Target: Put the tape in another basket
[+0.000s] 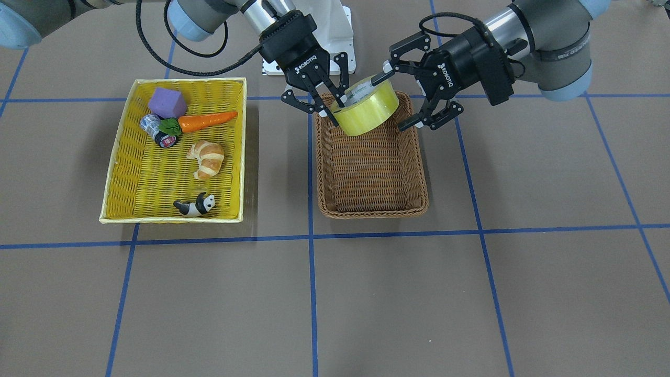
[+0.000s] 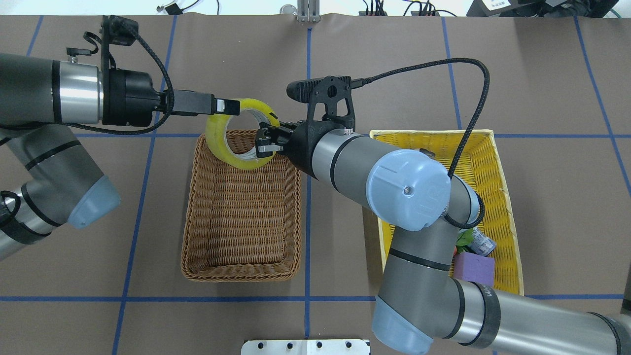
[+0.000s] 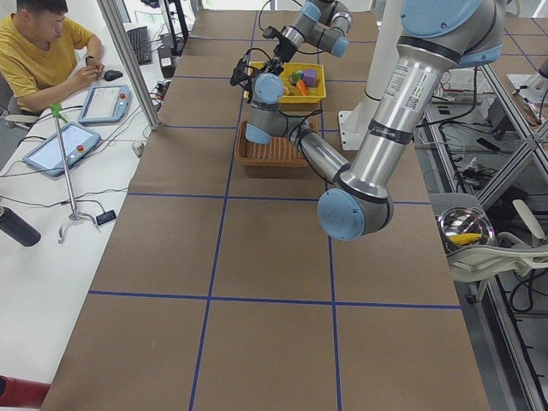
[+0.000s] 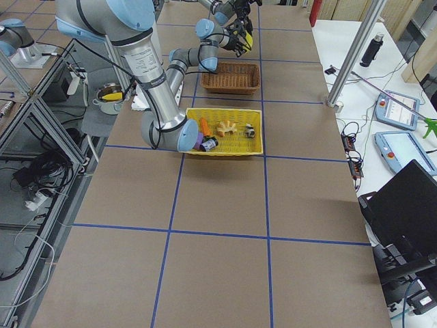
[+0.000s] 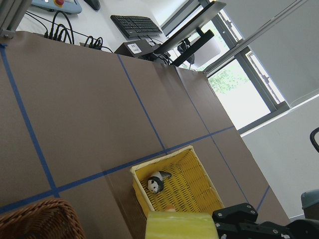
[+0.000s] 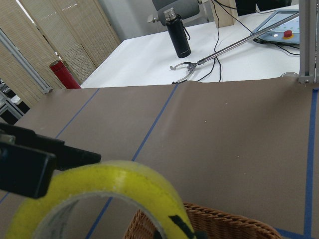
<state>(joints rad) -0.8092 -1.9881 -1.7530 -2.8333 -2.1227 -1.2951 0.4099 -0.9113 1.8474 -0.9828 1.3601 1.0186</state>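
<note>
The tape (image 1: pixel 366 110), a wide yellow ring, hangs tilted in the air over the dark brown wicker basket (image 1: pixel 371 173), which holds nothing. My right gripper (image 1: pixel 335 107) is shut on the ring's wall, with one finger inside the core; it also shows in the overhead view (image 2: pixel 263 143). My left gripper (image 1: pixel 391 102) is open wide at the tape's other side, its upper finger touching the top rim. In the overhead view the left gripper (image 2: pixel 227 106) meets the tape (image 2: pixel 217 135) above the basket (image 2: pixel 241 212). Both wrist views show the tape close up (image 5: pixel 179 224) (image 6: pixel 99 184).
The yellow woven basket (image 1: pixel 141 173) stands on my right side. It holds a purple block (image 1: pixel 167 102), a carrot (image 1: pixel 207 120), a small blue-and-white can (image 1: pixel 157 131), a croissant (image 1: pixel 207 157) and a panda (image 1: pixel 196 205). Blue tape lines cross the brown table.
</note>
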